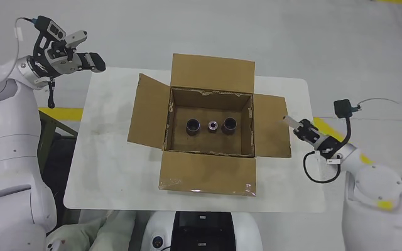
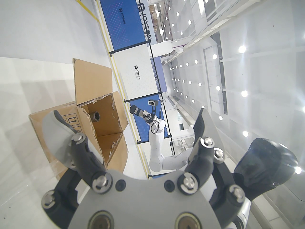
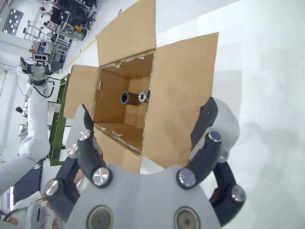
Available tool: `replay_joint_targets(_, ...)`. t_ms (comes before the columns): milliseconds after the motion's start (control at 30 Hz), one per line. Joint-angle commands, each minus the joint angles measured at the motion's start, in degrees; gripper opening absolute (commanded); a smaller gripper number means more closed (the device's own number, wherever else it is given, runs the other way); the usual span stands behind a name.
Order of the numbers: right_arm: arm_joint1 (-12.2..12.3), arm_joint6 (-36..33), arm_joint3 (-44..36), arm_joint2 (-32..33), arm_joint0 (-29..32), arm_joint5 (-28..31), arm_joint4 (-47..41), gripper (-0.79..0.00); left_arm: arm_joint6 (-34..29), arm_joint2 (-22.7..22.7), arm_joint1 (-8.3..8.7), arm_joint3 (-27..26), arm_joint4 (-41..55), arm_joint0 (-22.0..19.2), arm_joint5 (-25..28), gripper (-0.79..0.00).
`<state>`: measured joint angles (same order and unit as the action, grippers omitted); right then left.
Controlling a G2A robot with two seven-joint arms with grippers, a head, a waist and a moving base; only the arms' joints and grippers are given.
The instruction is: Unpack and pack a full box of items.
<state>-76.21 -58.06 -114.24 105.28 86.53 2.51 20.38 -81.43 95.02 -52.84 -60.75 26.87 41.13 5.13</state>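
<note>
Box (image 1: 207, 172) sits pretty much dead centre of the white table (image 1: 100, 163) in the top view, all four flaps folded out flat-ish. Down on its floor there are three items in a row: a dark cylinder (image 1: 193, 127) on the picture's left, a smaller silver one (image 1: 213, 125) in the middle, and another dark cylinder (image 1: 229, 125) on the right, all close together but not obviously touching. Left gripper (image 1: 95, 61) hangs in the upper left of the frame, over the table's far left corner, well away from the box, fingers spread wide with nothing in them. Right gripper (image 1: 295, 123) is at the right side, just beside the tip of the right-hand flap, also wide open and empty.
</note>
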Motion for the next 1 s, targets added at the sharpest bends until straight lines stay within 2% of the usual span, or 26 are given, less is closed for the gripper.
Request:
replay_joint_targets(0, 0.24, 0.08, 1.25, 0.5, -0.15, -0.12, -0.64, 0.0, 0.0, 0.0, 0.0, 0.0, 0.0, 0.0, 0.0, 0.0)
replay_joint_targets(400, 1.61, -1.23, 9.11, -0.85, -2.01, 0.35, -1.65, 0.0, 0.0, 0.0, 0.0, 0.0, 0.0, 0.0, 0.0, 0.0)
replay_joint_targets(967, 3.14, -2.19, 8.9, -3.7, -0.24, 3.27, -5.17, 0.0, 0.0, 0.0, 0.0, 0.0, 0.0, 0.0, 0.0, 0.0)
